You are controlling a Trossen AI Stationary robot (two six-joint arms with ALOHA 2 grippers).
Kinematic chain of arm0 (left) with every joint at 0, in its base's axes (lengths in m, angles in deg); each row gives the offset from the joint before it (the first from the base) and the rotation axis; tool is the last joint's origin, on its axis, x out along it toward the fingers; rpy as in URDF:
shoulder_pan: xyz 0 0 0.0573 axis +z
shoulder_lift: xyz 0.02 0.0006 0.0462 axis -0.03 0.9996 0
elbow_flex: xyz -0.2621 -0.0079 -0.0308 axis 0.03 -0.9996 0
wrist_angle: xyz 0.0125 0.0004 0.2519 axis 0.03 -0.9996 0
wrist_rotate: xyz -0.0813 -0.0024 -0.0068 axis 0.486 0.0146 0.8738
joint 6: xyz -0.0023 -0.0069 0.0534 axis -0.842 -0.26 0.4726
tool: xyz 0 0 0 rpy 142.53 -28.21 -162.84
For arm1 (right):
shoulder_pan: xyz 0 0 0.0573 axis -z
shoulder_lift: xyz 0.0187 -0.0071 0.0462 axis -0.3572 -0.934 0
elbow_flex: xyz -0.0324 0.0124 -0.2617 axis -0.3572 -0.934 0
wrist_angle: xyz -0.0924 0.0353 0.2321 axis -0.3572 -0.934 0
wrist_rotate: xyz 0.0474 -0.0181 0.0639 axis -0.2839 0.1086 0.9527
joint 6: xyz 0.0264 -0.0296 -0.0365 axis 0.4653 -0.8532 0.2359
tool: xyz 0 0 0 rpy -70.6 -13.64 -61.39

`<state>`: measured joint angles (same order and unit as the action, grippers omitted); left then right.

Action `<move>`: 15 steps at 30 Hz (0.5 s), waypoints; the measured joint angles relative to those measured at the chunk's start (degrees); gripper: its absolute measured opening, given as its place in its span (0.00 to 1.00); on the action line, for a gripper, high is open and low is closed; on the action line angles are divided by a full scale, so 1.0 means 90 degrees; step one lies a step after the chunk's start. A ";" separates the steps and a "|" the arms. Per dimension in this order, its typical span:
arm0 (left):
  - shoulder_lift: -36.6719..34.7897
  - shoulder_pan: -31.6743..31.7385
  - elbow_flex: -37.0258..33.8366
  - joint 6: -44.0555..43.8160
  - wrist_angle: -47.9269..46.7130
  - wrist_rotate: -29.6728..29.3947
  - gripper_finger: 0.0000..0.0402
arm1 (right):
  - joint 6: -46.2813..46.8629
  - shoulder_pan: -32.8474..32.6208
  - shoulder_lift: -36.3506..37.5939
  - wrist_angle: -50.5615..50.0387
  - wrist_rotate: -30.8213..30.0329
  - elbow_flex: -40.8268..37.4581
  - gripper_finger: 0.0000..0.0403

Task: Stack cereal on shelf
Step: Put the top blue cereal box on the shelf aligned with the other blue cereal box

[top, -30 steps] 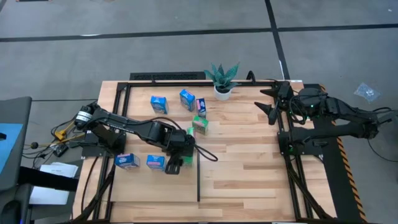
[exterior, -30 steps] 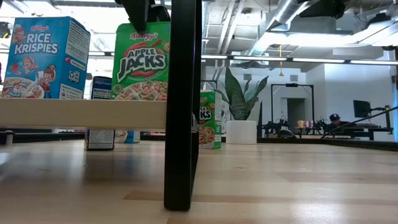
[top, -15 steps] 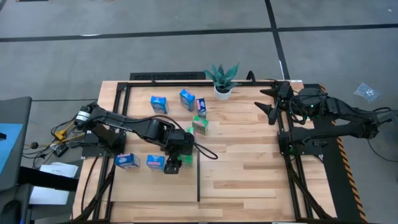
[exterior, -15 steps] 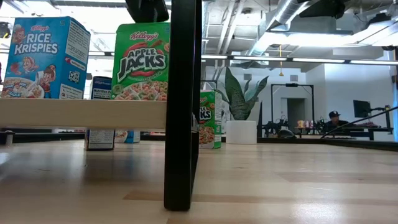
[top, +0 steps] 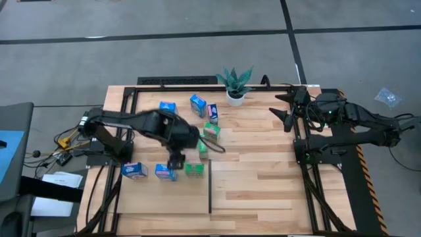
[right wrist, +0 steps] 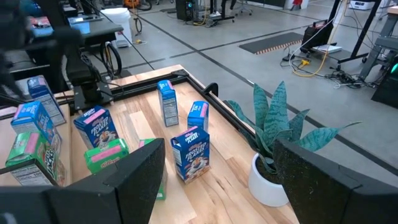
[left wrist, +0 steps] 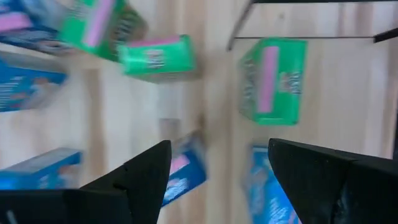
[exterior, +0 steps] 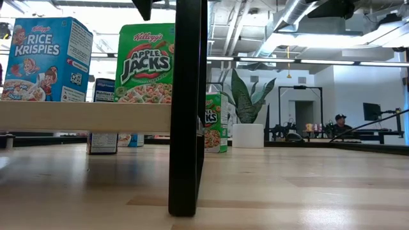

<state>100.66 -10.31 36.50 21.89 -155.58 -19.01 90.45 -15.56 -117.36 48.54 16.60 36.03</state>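
Left claw: you had it hovering above the row of boxes near the table's left front, fingers spread apart with nothing between them.
Right claw: you left it parked well off at the right side of the table, fingers apart and empty, facing the plant.
Green cereal box: it stood upright, long axis vertical, on the raised plank, just left of the black post; its printed front faced the low camera.
Blue cereal boxes: two stood upright in the same row to the green one's left, apart from each other.
Other boxes: several blue and green ones stood further back, between the row and the plant; the wrist view was too blurred for you to tell which way each faced.
Table: light wood planks edged by a black rail.
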 joint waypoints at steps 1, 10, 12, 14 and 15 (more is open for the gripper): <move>-0.0095 0.0089 0.0023 0.0115 -0.0028 -0.0062 0.64 | 0.0000 0.0000 0.0000 -0.0002 0.0000 0.0000 0.80; -0.0961 0.1305 0.0022 0.0676 0.0161 -0.0755 0.64 | 0.0002 0.0000 0.0000 0.0000 0.0000 0.0000 0.80; -0.1024 0.1590 -0.0007 0.1064 0.0361 -0.0713 0.64 | 0.0002 0.0002 0.0000 0.0000 0.0002 0.0000 0.80; -0.1002 0.1945 -0.0015 0.1386 0.0481 -0.0632 0.64 | 0.0002 0.0002 0.0000 0.0002 0.0000 0.0000 0.80; -0.0963 0.2137 -0.0015 0.1514 0.0533 -0.0584 0.64 | 0.0002 0.0002 0.0000 0.0002 0.0000 0.0000 0.80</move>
<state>91.99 8.92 36.37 35.52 -150.79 -24.26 90.47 -15.54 -117.36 48.56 16.60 36.03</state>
